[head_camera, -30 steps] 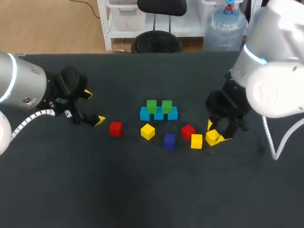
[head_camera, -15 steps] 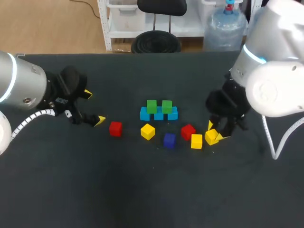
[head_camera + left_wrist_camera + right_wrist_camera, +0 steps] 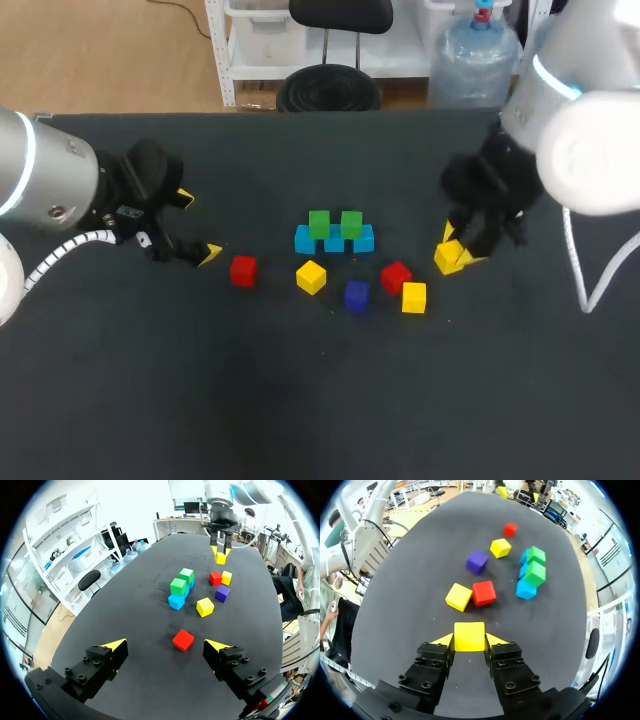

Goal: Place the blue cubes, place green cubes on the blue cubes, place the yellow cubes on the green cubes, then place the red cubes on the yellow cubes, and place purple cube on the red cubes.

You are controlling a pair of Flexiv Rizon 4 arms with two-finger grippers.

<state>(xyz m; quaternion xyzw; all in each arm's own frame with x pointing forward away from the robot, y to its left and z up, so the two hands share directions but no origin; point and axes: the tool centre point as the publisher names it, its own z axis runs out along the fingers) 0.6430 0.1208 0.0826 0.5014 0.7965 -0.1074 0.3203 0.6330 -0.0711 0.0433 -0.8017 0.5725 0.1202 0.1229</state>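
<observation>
On our dark table (image 3: 320,400), our right gripper (image 3: 469,642) is clamped on a yellow cube (image 3: 469,631), off to the right of the loose cubes. Our left gripper (image 3: 165,644) hangs spread wide and empty near a red cube (image 3: 183,640). Mid-table, two green cubes (image 3: 319,223) sit on the blue cubes (image 3: 334,241). A purple cube (image 3: 357,294) lies just in front.

The right gripper (image 3: 454,257), clamped on a yellow cube (image 3: 469,636), pulled away from the other yellow cube (image 3: 413,297) it had sat just beside (a clear gap opened between the two). The right arm (image 3: 590,150) carried it toward the far side of the table (image 3: 300,400).
</observation>
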